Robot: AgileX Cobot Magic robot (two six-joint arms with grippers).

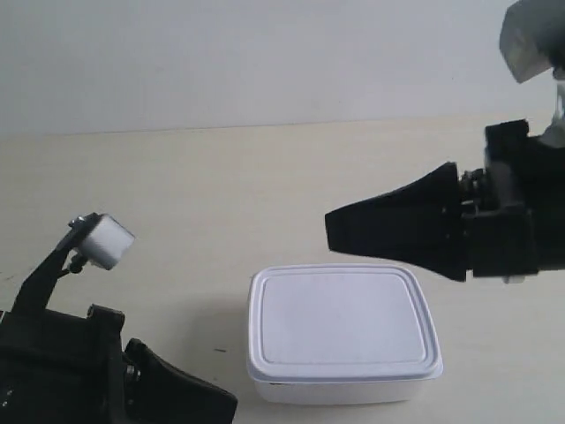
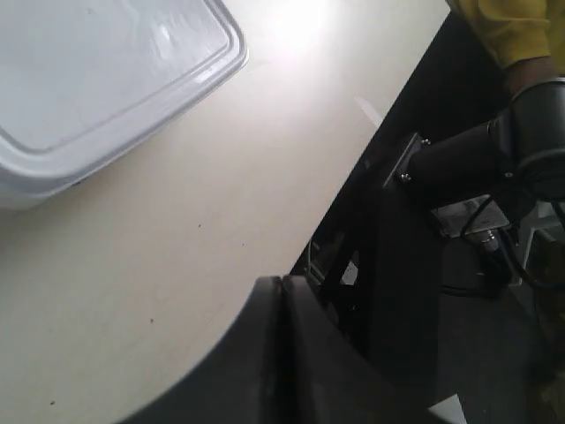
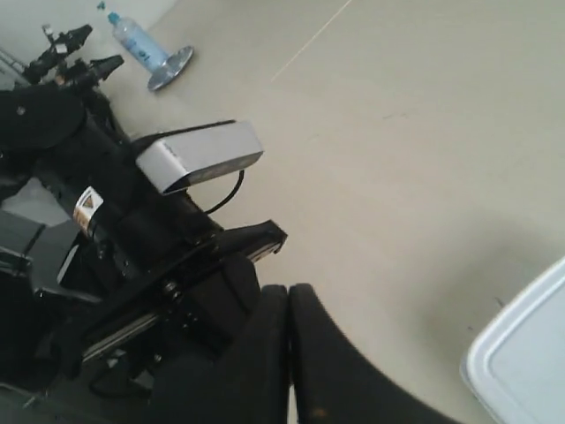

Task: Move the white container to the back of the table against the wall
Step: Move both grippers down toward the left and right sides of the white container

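Your white container [image 1: 342, 331] sits flat on the table [image 1: 177, 194] with its lid on, in the near part and well apart from the wall [image 1: 221, 53]; nothing has hold of it, so I judge you are only at the approach; reckoned from the right pincer [image 1: 335, 231], the one at the exterior view's right, the box lies below its tip and a little toward the near edge, apart from it as far as I can tell; that pincer's fingers are pressed together and pinch nothing; reckoned from the left pincer [image 2: 281, 296], the box lies ahead and off to one side, near but not touching; its fingers too are pressed together and empty; the box looks broad for a pinch, so the next move probably calls for bringing a closed pincer low against the near side and pushing squarely toward the wall, centred so the box does not swivel.
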